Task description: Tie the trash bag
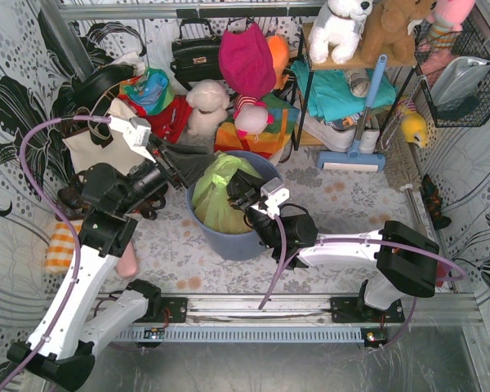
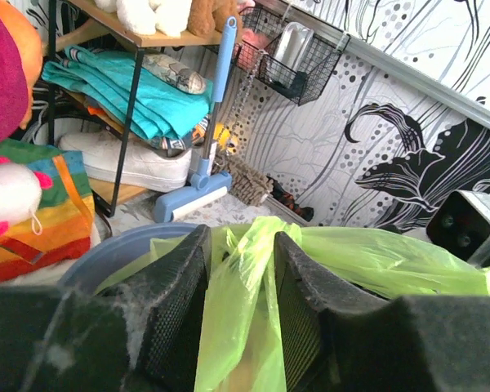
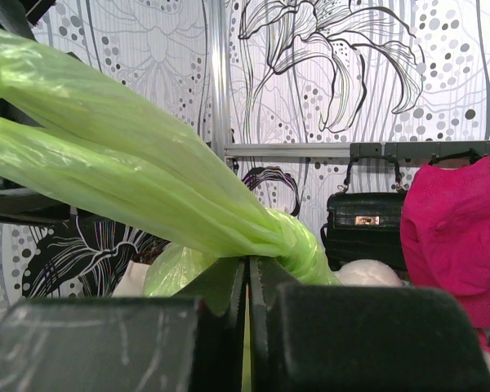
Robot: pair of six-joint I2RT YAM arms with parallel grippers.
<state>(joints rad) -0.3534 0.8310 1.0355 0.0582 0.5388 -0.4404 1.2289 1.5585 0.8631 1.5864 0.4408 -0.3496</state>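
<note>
The lime-green trash bag (image 1: 216, 192) sits in the blue-grey round bin (image 1: 241, 243) at mid-table. My left gripper (image 1: 188, 174) reaches to the bag's top from the left. In the left wrist view its jaws stand apart with a loose strip of the bag (image 2: 241, 302) hanging between the fingers (image 2: 175, 298). My right gripper (image 1: 238, 194) is at the bag's top from the right. In the right wrist view it (image 3: 247, 273) is shut on thin green plastic just below a twisted knot (image 3: 298, 241), and stretched bands of the bag (image 3: 106, 155) run up to the left.
A cream tote bag (image 1: 90, 147) lies behind the left arm. Plush toys (image 1: 206, 106), a black handbag (image 1: 194, 53) and a pink bag (image 1: 247, 57) crowd the back. A shelf (image 1: 343, 90) and a blue mop (image 1: 361, 122) stand back right. A wire basket (image 1: 457, 77) hangs right.
</note>
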